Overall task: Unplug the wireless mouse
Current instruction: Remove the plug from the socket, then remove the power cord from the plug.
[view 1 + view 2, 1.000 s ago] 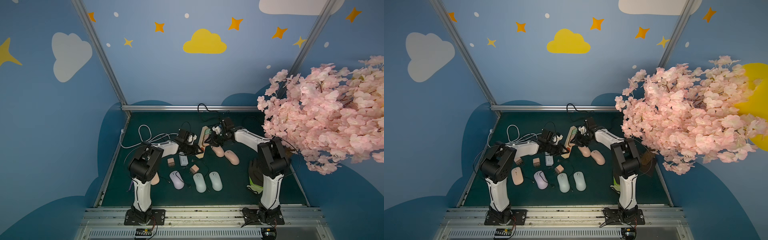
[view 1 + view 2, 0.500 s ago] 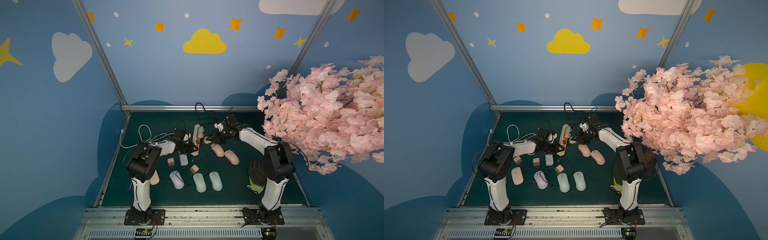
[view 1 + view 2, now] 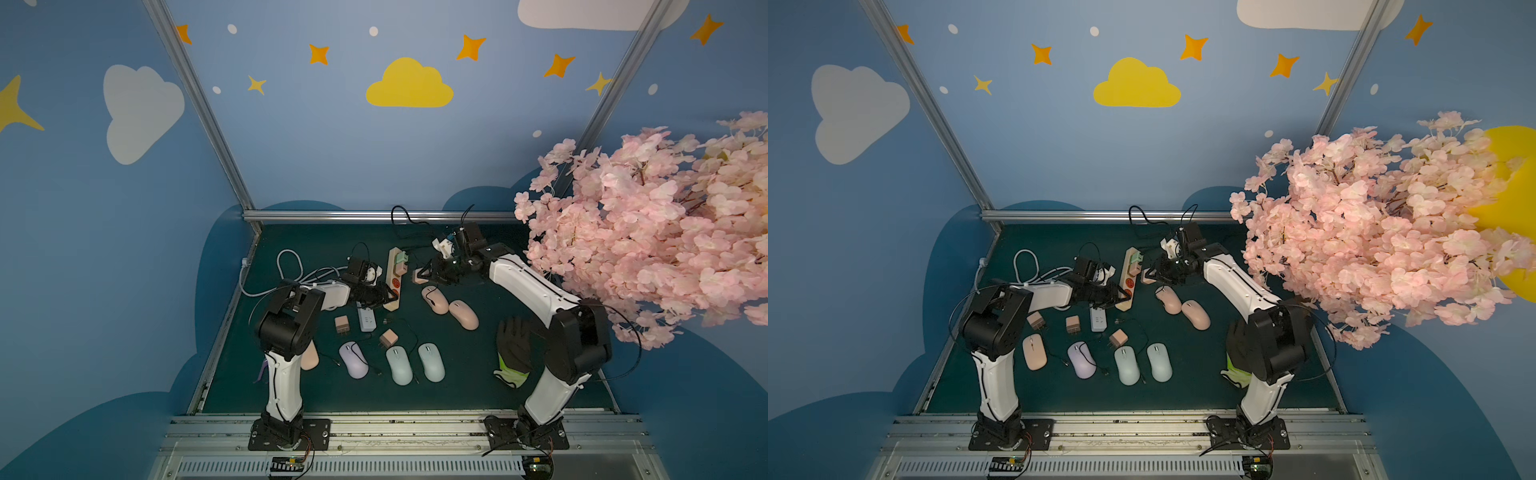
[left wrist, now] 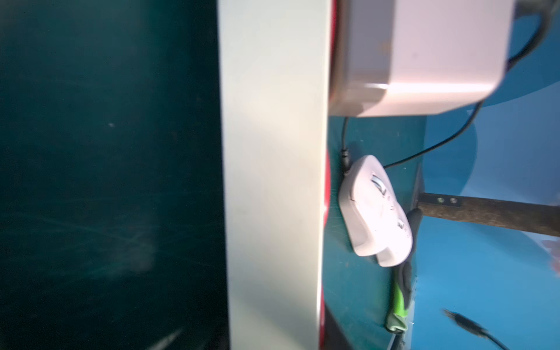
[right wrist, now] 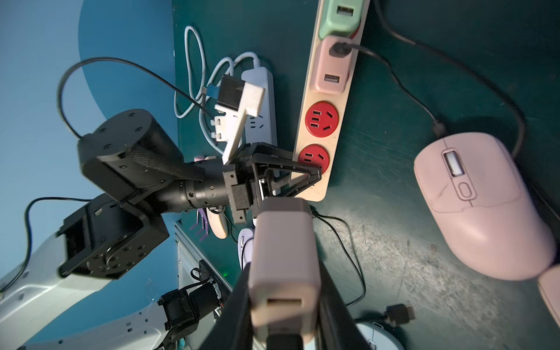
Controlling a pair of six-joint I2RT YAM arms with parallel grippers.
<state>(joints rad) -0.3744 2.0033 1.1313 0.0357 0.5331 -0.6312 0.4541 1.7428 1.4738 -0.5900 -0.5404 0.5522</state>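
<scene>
On the mat [image 3: 465,386], the left gripper [image 3: 386,296] sits at the power strip's [image 5: 321,119] near end, jaw state indeterminable; alongside, the pink mouse [image 5: 481,206] lies cabled to a plugged charger [image 5: 331,65]; farther back, the right gripper [image 3: 419,276] clamps an unplugged pink adapter [image 5: 285,248].

Pink mouse [image 5: 481,206] (cabled, upright) beside power strip [image 5: 316,140]

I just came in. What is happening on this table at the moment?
The right hand grips a pink charger, clear of the power strip. The left hand is at the strip's red-socket end, though its grip is unclear. One pink mouse is cabled to a second charger plugged into the strip.
</scene>
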